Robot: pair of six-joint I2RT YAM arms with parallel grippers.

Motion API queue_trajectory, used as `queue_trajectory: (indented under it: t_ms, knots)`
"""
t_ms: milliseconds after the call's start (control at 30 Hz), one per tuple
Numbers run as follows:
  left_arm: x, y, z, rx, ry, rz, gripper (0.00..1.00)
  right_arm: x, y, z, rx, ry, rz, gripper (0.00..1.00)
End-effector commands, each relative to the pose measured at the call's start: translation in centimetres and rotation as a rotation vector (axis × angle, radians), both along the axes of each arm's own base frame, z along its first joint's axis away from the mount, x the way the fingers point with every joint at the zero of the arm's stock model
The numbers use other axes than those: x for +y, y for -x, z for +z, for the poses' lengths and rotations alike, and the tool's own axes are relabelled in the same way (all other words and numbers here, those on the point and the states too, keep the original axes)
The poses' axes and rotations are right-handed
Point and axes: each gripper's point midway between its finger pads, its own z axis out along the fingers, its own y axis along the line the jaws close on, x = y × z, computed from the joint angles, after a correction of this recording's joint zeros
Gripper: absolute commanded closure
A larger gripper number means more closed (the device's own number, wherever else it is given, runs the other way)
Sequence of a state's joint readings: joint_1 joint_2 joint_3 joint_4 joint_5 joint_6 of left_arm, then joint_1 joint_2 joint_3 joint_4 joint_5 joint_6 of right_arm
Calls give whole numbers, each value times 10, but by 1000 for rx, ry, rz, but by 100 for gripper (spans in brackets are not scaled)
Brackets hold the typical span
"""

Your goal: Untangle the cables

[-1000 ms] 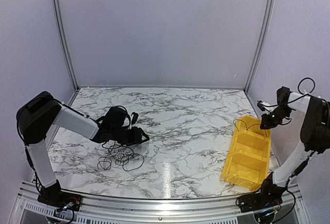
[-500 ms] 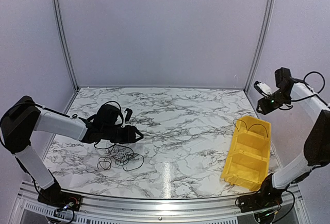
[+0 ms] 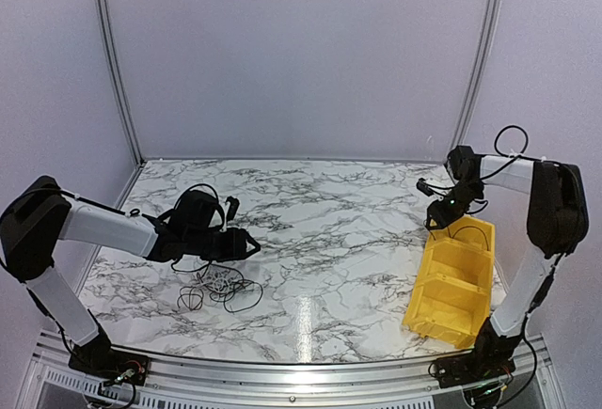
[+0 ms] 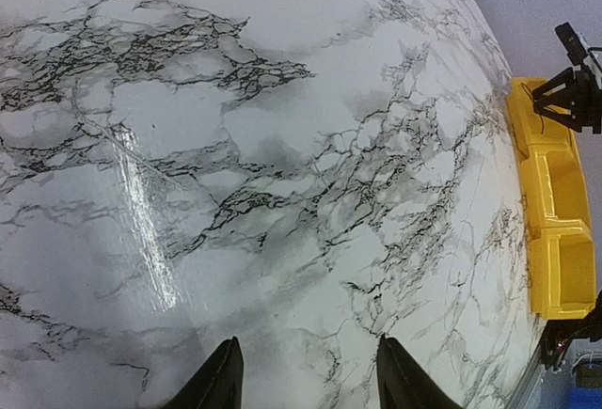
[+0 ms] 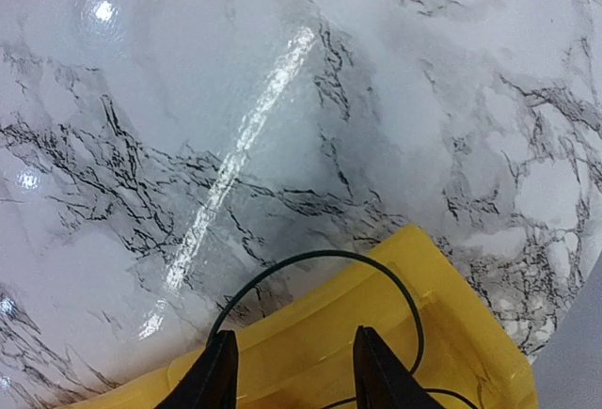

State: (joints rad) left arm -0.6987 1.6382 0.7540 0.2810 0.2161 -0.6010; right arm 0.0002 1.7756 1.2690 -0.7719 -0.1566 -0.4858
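A tangle of thin black and whitish cables (image 3: 218, 287) lies on the marble table at the front left. My left gripper (image 3: 247, 243) hangs just above and behind the tangle, open and empty; its wrist view shows only bare marble between the fingertips (image 4: 223, 376). A thin black cable (image 5: 329, 263) loops over the far rim of the yellow bin (image 5: 470, 362), also seen from above (image 3: 463, 230). My right gripper (image 3: 436, 213) hovers over that rim, open and empty (image 5: 293, 371).
The yellow three-compartment bin (image 3: 453, 310) stands at the right edge of the table, also visible in the left wrist view (image 4: 555, 230). Grey walls enclose the table on three sides. A metal rail (image 3: 282, 376) runs along the near edge.
My right arm swung up and back, then came down and left over the bin's far rim. My left arm drew back slightly to the left, staying above the tangle.
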Motion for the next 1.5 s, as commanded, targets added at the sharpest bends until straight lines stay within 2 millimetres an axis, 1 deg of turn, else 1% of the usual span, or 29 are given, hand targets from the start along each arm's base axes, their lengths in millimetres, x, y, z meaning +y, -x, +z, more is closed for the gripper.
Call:
queue_trajectory:
  t_ms: [0, 133, 233, 333, 467, 567, 667, 733, 767, 967, 1067, 1133, 1233, 1367, 1467]
  knots:
    - [4, 2, -6, 19, -22, 17, 48, 19, -16, 8, -43, -47, 28, 57]
    - [3, 1, -7, 22, -24, 18, 48, 21, -15, 1, -28, -65, 23, 61]
    - [3, 1, -10, 29, -29, 18, 48, 23, -16, 3, -35, -75, 17, 63]
    - [4, 2, -12, 35, -30, 21, 48, 16, -18, 13, -59, -41, -7, 66]
    - [6, 4, -14, 40, -34, 27, 48, 1, -15, 34, -102, 41, -30, 70]
    - [7, 4, -18, 48, -41, 32, 48, 4, -9, 50, -123, 22, -22, 71]
    - [5, 3, -20, 57, -38, 34, 48, 17, -2, 56, -119, -44, 7, 70]
    - [4, 3, -20, 57, -38, 33, 48, 20, -1, 51, -103, -53, 14, 67]
    - [3, 3, -20, 57, -37, 32, 48, 20, 0, 45, -88, -48, 15, 66]
    - [5, 4, -17, 49, -36, 31, 48, 12, -3, 16, -27, -2, -12, 65]
    - [7, 5, -18, 49, -40, 33, 48, 13, -3, 6, -5, -7, -9, 65]
    - [7, 6, -19, 54, -41, 36, 48, 14, -4, 5, -6, -15, -8, 69]
    - [8, 7, -21, 60, -43, 40, 48, 16, -5, 8, -15, -20, -4, 74]
    - [8, 6, -24, 66, -48, 41, 48, 18, -3, 10, -12, -35, 4, 74]
    - [6, 6, -25, 71, -47, 38, 48, 21, -1, 12, -9, -56, 2, 70]
